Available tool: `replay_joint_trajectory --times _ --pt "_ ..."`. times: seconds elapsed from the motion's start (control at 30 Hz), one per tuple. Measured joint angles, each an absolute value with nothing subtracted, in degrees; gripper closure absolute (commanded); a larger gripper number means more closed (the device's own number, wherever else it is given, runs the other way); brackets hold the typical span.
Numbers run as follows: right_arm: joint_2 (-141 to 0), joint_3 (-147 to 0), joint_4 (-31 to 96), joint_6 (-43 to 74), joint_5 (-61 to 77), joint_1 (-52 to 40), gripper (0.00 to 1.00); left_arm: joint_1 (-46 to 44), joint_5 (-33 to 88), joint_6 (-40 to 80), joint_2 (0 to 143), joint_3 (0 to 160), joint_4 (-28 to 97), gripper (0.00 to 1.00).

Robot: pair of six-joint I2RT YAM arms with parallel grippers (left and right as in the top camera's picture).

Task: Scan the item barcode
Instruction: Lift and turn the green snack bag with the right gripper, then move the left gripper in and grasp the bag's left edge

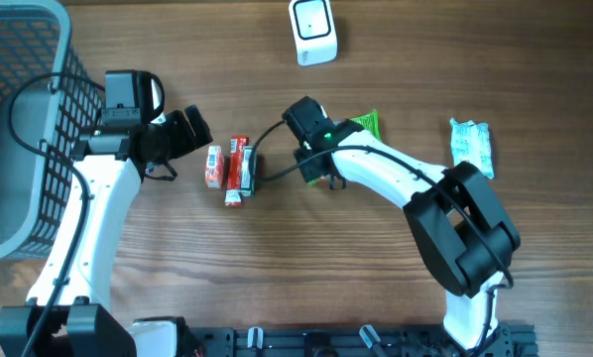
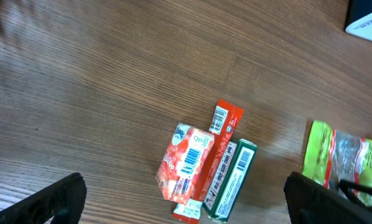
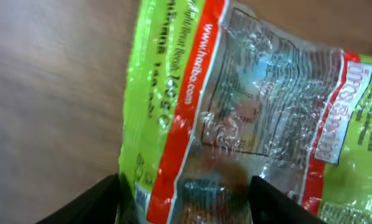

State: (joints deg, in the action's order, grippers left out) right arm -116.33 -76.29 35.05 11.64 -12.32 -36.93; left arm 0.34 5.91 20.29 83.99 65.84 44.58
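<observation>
A green and red candy bag (image 3: 248,106) fills the right wrist view. It lies on the wood between the spread fingers of my open right gripper (image 3: 186,186). From overhead only part of the bag (image 1: 366,124) shows beside the right arm, and the right gripper (image 1: 324,171) points down over it. A small red packet (image 2: 186,165), a long red box (image 2: 220,134) and a green-and-white box (image 2: 232,180) lie side by side with barcodes up. My left gripper (image 1: 192,129) hovers wide open just left of them. The white scanner (image 1: 313,30) stands at the table's far edge.
A grey mesh basket (image 1: 19,129) takes up the far left. A light blue-green packet (image 1: 472,144) lies at the right. The three small packs (image 1: 232,169) sit between the two grippers.
</observation>
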Motion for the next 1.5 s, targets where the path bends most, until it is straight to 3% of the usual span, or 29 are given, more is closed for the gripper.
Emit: replay_joint_trajectory --times 0.13,0.37,0.57,0.73,1.03,1.13,1.23,1.47,1.5 --pt "-115.7 -76.4 42.3 9.8 -12.5 -36.9 0.18 0.3 5.9 20.3 84.0 65.8 44.6 0.00" --pt "-115.3 -76.6 51.2 5.2 -12.7 -36.9 0.17 0.3 5.9 20.3 84.0 65.8 44.6 0.00" --pt "-109.3 -76.3 51.5 4.5 -8.6 -36.8 0.00 0.3 5.9 20.3 84.0 65.8 44.6 0.00" --pt "-100.7 -76.3 52.3 3.2 -4.6 -31.9 0.00 0.3 5.9 20.3 84.0 65.8 44.6 0.00" --pt "-100.3 -76.3 51.5 -3.1 9.1 -14.6 0.00 0.3 5.9 20.3 84.0 65.8 44.6 0.00" --pt "-100.4 -75.5 49.3 -3.4 9.4 -13.0 0.02 0.3 5.9 20.3 84.0 65.8 44.6 0.00" --pt "-100.4 -72.6 44.8 -3.6 9.4 -12.9 0.16 0.3 5.9 20.3 84.0 65.8 44.6 0.00" --pt "-100.9 -69.5 43.7 -3.8 9.4 -12.9 0.10 0.4 16.3 20.6 84.0 65.8 40.5 0.00" --pt "-100.9 -69.5 43.7 -3.8 9.5 -12.9 0.09 0.2 19.3 20.7 84.0 65.8 40.3 0.11"
